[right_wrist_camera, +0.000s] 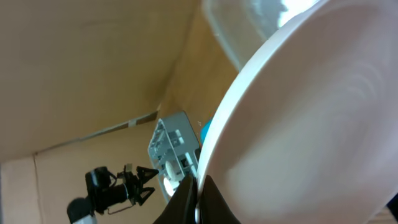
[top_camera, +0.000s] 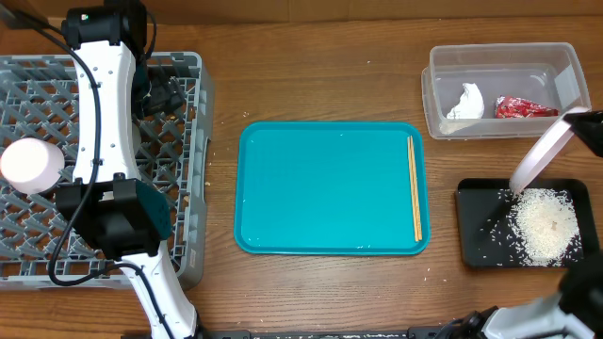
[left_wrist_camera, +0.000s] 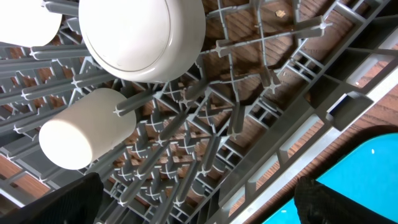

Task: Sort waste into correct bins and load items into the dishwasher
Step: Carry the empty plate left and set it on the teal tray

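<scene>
Black plastic forms the shallow tray nearest the arms' side, just right of the teal serving tray at its near right corner. A heap of white rice-like crumbs lies in it, with loose grains scattered toward its left side.

Over the black tray's far left corner hangs the white plate, tipped steeply. Its lower rim is down at that corner and its upper rim is in the right gripper. The right wrist view shows that gripper's dark fingers clenched on the plate's thin edge.

On the teal serving tray the thin wooden chopsticks lie along its right edge, pointing near to far, well apart from both grippers.

Just left of the teal serving tray stands the grey dish rack, with the left arm stretched above it. In the left wrist view the left gripper hovers over the lattice, its fingers spread to the frame's lower corners and grasping nothing. Below it a white cup stands upside down among the pegs. Beyond the cup a white bowl rests upside down. From overhead a white round vessel shows at the rack's left side; whether it is a cup or a bowl I cannot tell.

Farthest off, beyond the black tray and right of the teal serving tray's far corner, sits the clear plastic tub. It holds the crumpled white napkin on the left and the red foil wrapper beside it.
</scene>
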Available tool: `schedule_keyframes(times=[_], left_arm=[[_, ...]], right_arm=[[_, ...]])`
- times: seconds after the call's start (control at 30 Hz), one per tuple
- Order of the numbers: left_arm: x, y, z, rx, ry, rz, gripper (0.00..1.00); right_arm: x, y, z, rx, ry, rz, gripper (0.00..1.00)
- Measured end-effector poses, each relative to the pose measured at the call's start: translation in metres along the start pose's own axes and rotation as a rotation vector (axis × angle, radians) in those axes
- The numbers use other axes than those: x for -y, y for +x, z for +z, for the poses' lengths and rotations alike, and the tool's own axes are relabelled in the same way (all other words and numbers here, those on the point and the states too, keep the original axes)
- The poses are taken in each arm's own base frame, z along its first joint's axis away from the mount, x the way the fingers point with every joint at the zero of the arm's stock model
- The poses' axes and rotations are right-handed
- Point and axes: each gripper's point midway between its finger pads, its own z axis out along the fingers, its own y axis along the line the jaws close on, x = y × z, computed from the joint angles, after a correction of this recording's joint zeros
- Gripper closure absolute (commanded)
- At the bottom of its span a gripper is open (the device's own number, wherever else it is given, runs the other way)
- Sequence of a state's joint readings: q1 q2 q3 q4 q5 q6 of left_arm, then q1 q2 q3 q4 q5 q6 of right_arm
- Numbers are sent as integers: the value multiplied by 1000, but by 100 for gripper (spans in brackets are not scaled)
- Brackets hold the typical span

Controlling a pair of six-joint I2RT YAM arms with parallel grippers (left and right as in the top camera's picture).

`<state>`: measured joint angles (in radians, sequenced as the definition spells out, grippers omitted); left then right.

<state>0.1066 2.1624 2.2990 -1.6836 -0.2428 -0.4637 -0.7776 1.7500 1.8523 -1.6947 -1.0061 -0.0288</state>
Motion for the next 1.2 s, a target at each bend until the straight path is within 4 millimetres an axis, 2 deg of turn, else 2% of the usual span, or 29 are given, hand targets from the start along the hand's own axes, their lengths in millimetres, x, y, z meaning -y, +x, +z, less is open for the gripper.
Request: schedule_keyframes(times=[0.1, 0.2, 0.3, 0.5, 0.6, 0.77, 0.97, 1.07, 1.1, 1.2], left_arm=[[0, 0, 0, 0, 0, 0, 0], [0, 0, 0, 0, 0, 0, 0], [0, 0, 0, 0, 0, 0, 0], [0, 0, 0, 0, 0, 0, 0], [0, 0, 0, 0, 0, 0, 0], [0, 0, 0, 0, 0, 0, 0], [0, 0, 0, 0, 0, 0, 0], [0, 0, 0, 0, 0, 0, 0], [0, 0, 0, 0, 0, 0, 0], [0, 0, 0, 0, 0, 0, 0]], right_arm=[[-28, 26, -10, 37, 10, -111, 96], [-48, 53, -2, 11, 35, -211, 96], [-70, 83, 19, -59, 47, -351, 96], [-108, 153, 81, -268, 40, -630, 96], [-121, 180, 112, -301, 77, -727, 96], [-119, 224, 171, -261, 220, -808, 96], [-109, 289, 255, -184, 233, -866, 96], [-97, 322, 298, -188, 212, -886, 96], [-93, 328, 306, -193, 217, -890, 96], [-69, 350, 336, -227, 259, -901, 88]])
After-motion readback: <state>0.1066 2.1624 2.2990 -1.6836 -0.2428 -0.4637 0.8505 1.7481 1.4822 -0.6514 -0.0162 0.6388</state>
